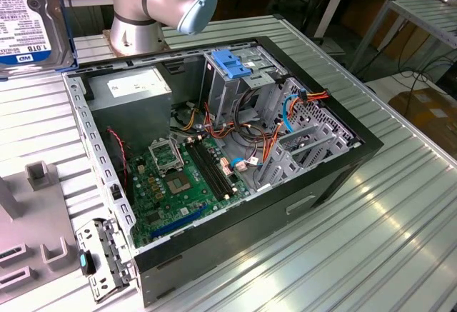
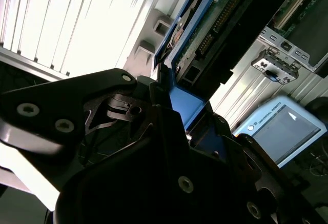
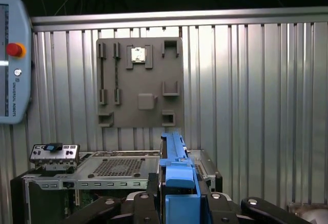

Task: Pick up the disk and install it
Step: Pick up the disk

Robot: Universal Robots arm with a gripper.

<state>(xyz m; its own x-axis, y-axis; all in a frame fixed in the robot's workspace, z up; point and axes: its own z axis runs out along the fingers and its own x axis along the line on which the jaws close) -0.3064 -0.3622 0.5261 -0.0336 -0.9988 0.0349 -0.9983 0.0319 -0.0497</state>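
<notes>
The disk (image 1: 27, 13) hangs high at the exterior view's left, above the table and left of the open computer case (image 1: 285, 208); its white-and-blue label faces the camera. In both wrist views my gripper (image 3: 177, 203) is shut on the disk, its black fingers (image 2: 123, 106) clamped on the blue carrier rail (image 3: 175, 175). The second wrist view shows the disk's circuit-board side (image 2: 218, 21) running away from the jaws. The metal drive cage (image 1: 246, 87), with a blue latch piece (image 1: 230, 62) on top, stands at the case's far side.
A grey power-supply box (image 1: 132, 94) fills the case's back left corner; cables and the motherboard (image 1: 182, 180) lie below. A grey fixture plate (image 1: 28, 244) lies on the ribbed table at the exterior view's left. A teach pendant (image 3: 13, 60) rests beside the fixture plate.
</notes>
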